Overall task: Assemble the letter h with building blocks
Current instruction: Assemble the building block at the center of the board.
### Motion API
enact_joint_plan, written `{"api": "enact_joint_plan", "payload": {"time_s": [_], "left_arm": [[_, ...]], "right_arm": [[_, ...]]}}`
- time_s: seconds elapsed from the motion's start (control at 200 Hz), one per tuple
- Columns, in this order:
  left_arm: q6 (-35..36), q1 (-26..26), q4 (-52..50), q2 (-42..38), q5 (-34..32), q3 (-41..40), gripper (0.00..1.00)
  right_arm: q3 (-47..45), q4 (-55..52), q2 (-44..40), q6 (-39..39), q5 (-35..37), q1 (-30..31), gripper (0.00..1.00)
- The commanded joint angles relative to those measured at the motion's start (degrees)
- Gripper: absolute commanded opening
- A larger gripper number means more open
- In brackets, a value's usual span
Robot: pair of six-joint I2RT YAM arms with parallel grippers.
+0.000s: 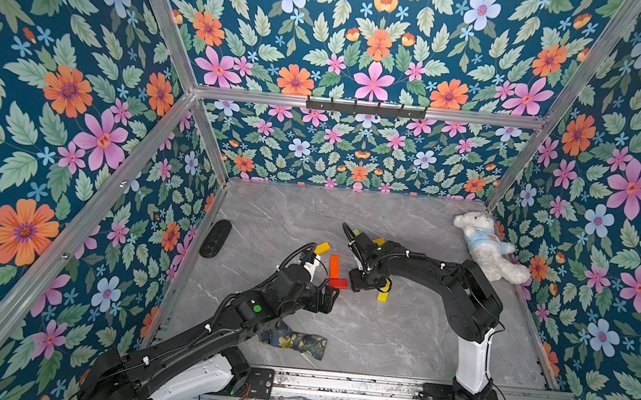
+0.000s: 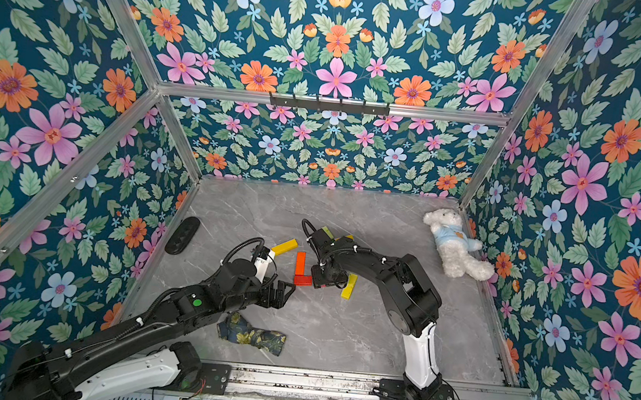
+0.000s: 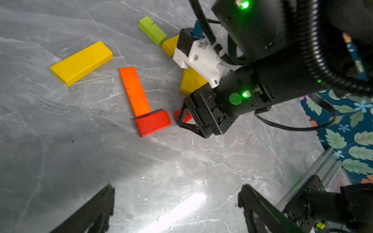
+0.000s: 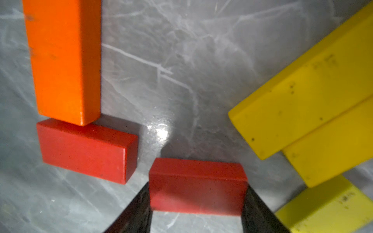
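Lying nearest: cloth (image 1: 293,342), dark and leaf-printed, crumpled on the grey marbled counter (image 1: 398,336), one end under the left arm.
Left hand (image 3: 176,188): jaws wide apart, nothing between them. In both top views its tips are just beside the red block.
Right hand (image 4: 197,191): jaws at middling width, clamped on the two short ends of the held block (image 4: 197,177), which is red. Whether that block touches the counter cannot be told.
Red block (image 4: 86,151): flat on the counter, mid-counter, just beside the held block with a small gap between them.
Orange block (image 4: 64,60): longer, flat, its near end touching the red block's long side. The two make an L.
Yellow pair (image 4: 302,96): two long blocks side by side, touching, on the far side of the held block from the L, partly under the right arm in a top view (image 1: 383,295).
Yellow block (image 3: 81,62): alone, flat, beyond the orange block and apart from it.
Green block (image 3: 152,30): short, farther back, next to another yellow end (image 3: 170,45).
Black oval (image 1: 215,238): flat against the left wall.
Bear (image 1: 487,245): white plush in a blue shirt, far right corner.
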Motion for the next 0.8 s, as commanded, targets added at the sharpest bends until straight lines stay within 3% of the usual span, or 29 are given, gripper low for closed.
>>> {"api": "enact_joint_plan", "payload": {"time_s": [0.0, 0.16, 0.345, 0.53, 0.795], "left_arm": [[-0.94, -0.18, -0.68, -0.64, -1.93, 0.17, 0.99], [-0.83, -0.14, -0.43, -0.89, -0.96, 0.35, 0.99], [-0.85, -0.14, -0.28, -1.62, -0.52, 0.52, 0.99], [-0.94, -0.14, -0.43, -2.33, -0.6, 0.35, 0.99], [-0.94, -0.14, -0.46, -1.89, -0.91, 0.26, 0.99]], "right_arm": [[0.33, -0.32, 0.73, 0.54, -0.36, 0.05, 0.64], [-0.35, 0.33, 0.35, 1.44, 0.15, 0.07, 0.74], [-0.72, 0.99, -1.81, 2.66, 1.57, 0.06, 0.79], [-3.24, 3.03, -5.15, 4.79, 2.56, 0.01, 0.76], [-6.89, 5.71, -7.34, 7.09, 1.69, -0.19, 0.65]]}}
